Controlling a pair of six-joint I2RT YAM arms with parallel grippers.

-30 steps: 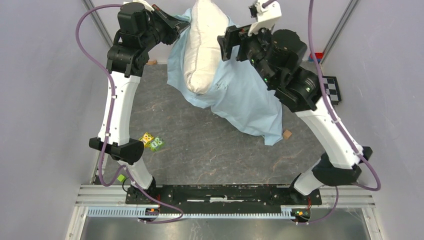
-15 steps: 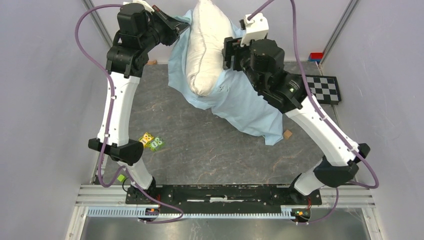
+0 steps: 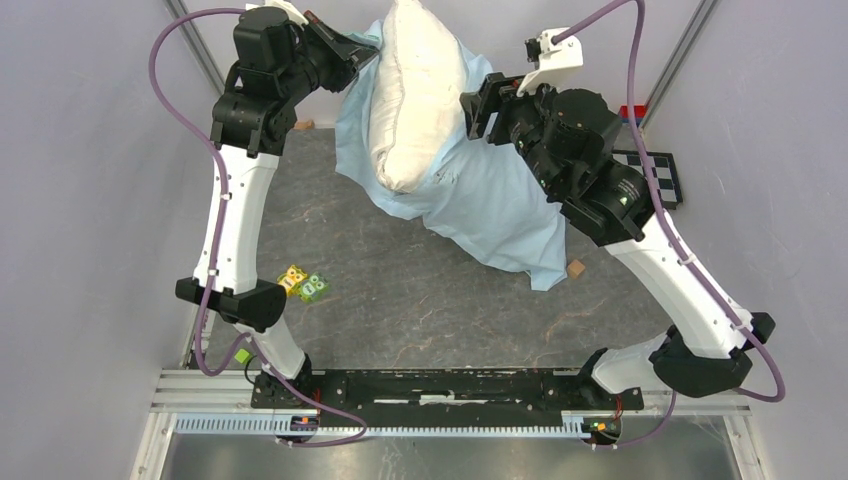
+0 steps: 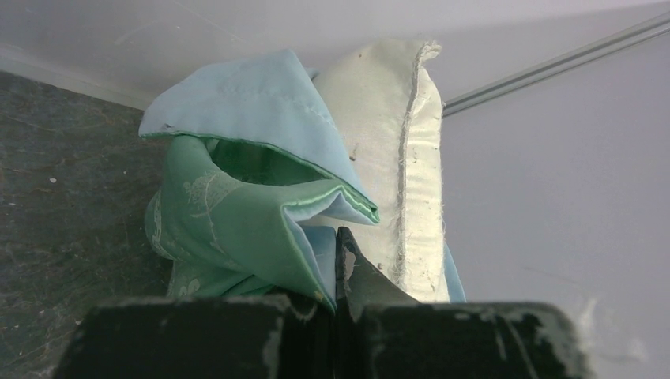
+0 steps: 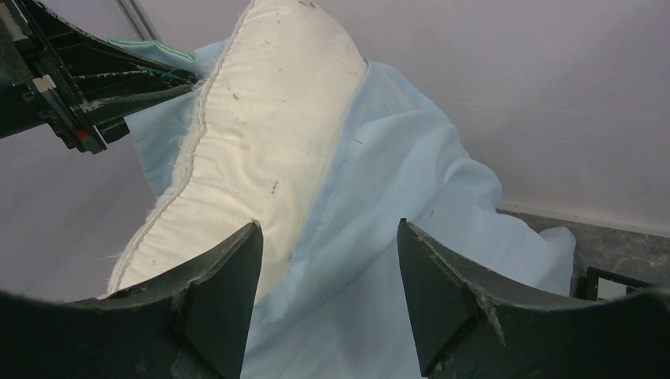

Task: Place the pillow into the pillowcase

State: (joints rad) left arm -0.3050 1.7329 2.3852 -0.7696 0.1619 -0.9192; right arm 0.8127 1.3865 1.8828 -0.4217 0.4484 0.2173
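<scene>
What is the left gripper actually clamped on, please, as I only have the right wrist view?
Observer: The left gripper is shut on a folded edge of the pillowcase, not on the pillow. The fold's mint-green reverse face shows in the left wrist view.
Operator: Thank you. Where does the far end of the pillowcase go?
Observer: In the top view it drapes down onto the table, and its corner ends just beside a small wooden block.
Operator: Is anything else loose on the table?
Observer: Two small colourful tiles lie near the left arm's elbow, well apart from the fabric.
</scene>
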